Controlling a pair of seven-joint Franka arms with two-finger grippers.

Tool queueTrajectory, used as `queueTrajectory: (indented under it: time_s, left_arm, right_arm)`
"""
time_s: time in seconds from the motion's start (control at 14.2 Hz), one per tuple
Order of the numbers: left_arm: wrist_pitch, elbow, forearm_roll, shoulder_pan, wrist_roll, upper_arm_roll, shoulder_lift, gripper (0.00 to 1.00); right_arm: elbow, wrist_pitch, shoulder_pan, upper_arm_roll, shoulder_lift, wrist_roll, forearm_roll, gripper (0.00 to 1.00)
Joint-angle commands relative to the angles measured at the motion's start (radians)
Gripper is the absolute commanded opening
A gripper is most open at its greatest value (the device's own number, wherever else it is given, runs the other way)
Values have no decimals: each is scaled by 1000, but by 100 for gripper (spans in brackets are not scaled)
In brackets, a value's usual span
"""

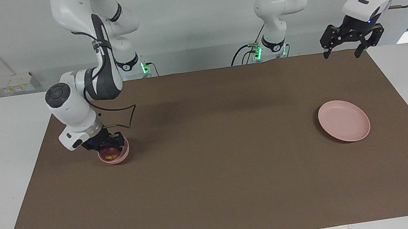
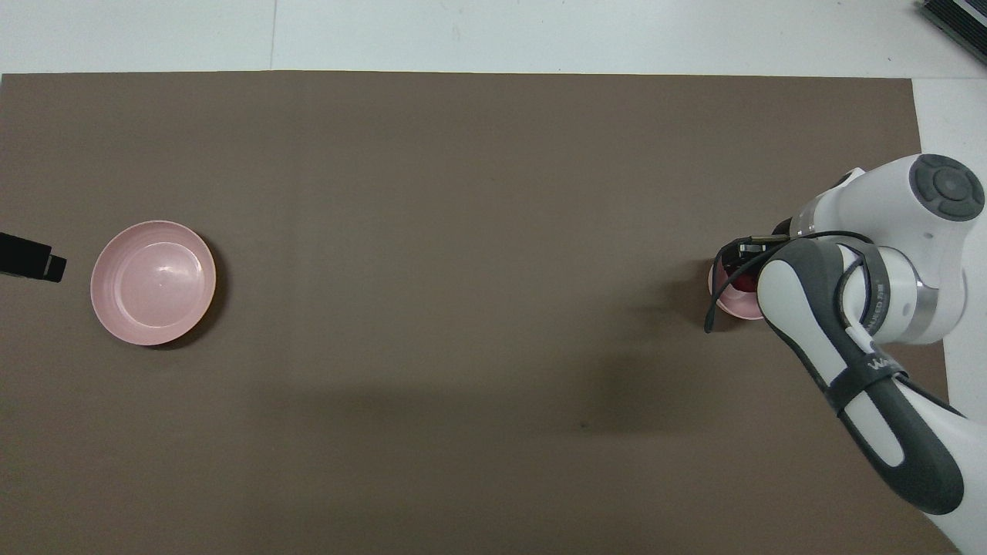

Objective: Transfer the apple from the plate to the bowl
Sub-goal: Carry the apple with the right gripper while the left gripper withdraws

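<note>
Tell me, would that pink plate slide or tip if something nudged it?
Probably slide rather than tip: the plate is wide, shallow and lies flat on the brown mat. It looks like light plastic, so a nudge would likely move it easily. Its low rim may be awkward to pinch.

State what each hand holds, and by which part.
Left hand: nothing. Right hand is at the apple in the bowl; any grip cannot be told.

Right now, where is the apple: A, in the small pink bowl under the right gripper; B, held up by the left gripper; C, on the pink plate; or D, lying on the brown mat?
A: the apple sits inside the bowl at the right gripper; the plate is bare.
</note>
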Motion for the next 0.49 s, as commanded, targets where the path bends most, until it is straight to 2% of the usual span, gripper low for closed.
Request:
queueTrajectory:
  time_s: [0.0,0.21,0.42]
  left_arm:
    - [-51,50,18,-67,10,58,23,100]
    - [-43,34,12,-56,2,58,-18,100]
    - [0,-95,10,-53,-1,58,-93,100]
  right_arm:
    - [0,35,-5,8,10,10,-24,0]
    - [-6,32,-5,9,10,21,-22,0]
    - [-6,2,-5,8,7,19,-22,0]
